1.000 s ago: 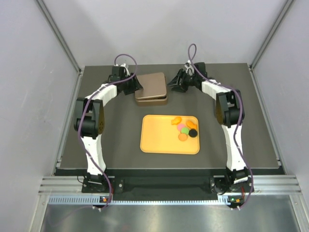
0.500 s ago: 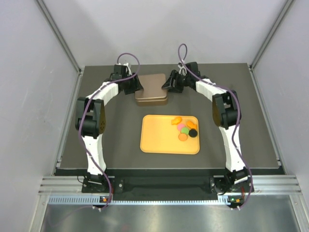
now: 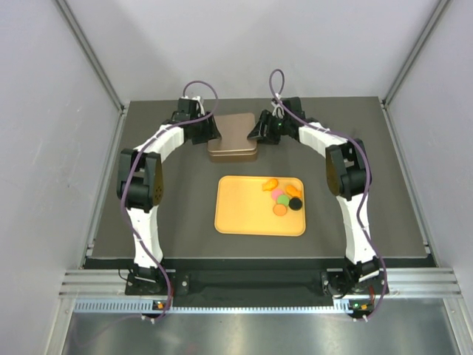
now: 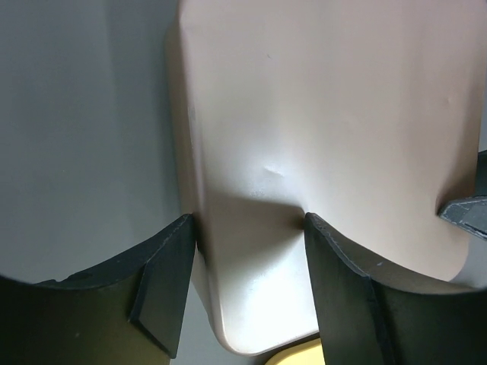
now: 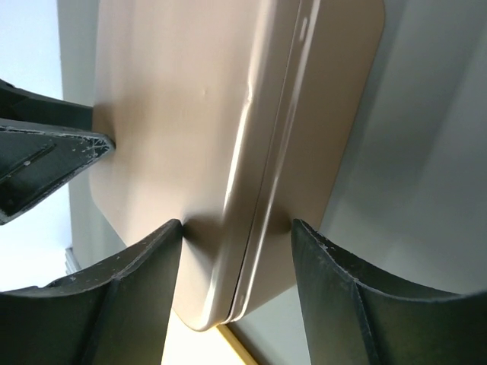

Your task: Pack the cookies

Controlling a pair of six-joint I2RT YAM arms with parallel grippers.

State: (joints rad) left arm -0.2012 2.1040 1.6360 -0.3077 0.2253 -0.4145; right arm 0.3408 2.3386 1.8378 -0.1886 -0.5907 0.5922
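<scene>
So the cookies (image 3: 282, 196) are all in a little cluster on the far right corner of the orange tray (image 3: 236, 218) in the middle of the dark table (image 3: 392, 192). I count about 6: 3 orange, 1 pink, 1 green and 1 black. They're lying flat and bunched up, some touching each other.

Just past the tray's far edge sits a bronze tin (image 3: 233, 133) with its lid on. Both arms reach out to it, 1 from each side.

The left gripper (image 4: 247, 220) is at the tin's left end. Its 2 fingers are spread with a strip of the lid between them, and both tips look like they're up against the metal. Honestly I can't tell if it's actually squeezing or just resting there.

Same deal with the right gripper (image 5: 236, 224) at the tin's right end. 1 finger is over the lid and the other is by the side wall, with the rim seam running between them. Clamped or loose, can't say.

Nothing is near the cookies; both grippers are well apart from them.
</scene>
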